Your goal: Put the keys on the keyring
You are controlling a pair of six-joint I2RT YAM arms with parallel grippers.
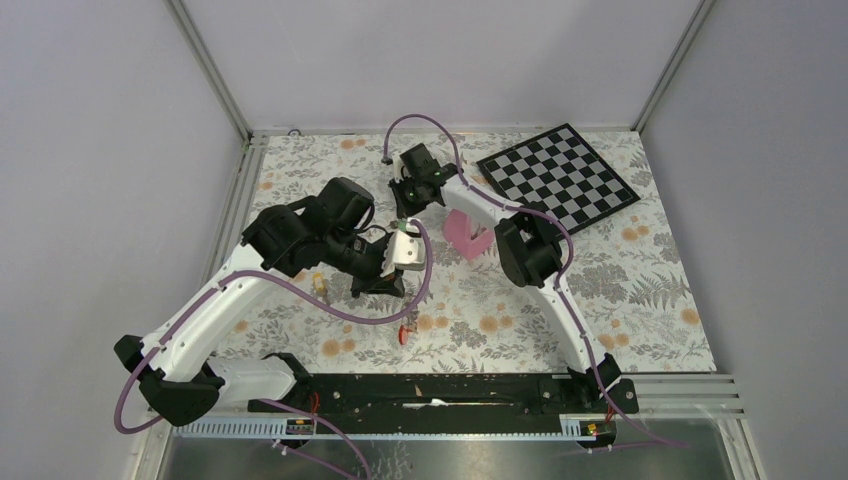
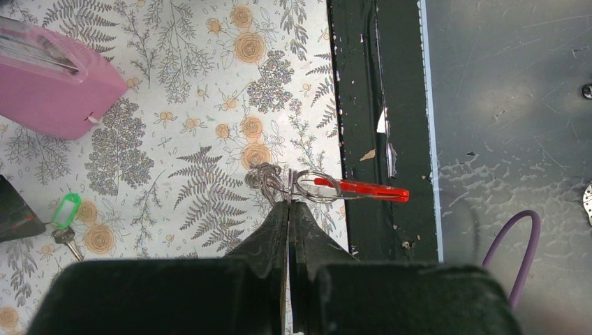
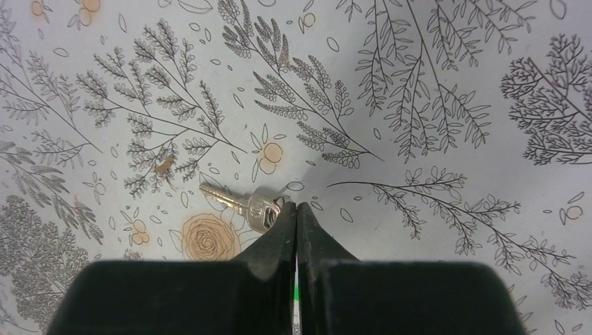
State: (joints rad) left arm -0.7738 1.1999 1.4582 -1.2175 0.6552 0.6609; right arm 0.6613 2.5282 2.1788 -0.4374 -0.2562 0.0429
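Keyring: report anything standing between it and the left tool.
Nothing visible does. The left tool is shut on the keyring at its wire loop, beside the black rail.

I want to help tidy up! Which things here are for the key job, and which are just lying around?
For the job: keyring, silver key, green-tagged key.
Just lying about: pink box, chessboard.

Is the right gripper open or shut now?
Shut: in the right wrist view the right gripper has its fingers pressed together with no gap, beside the head of the silver key.
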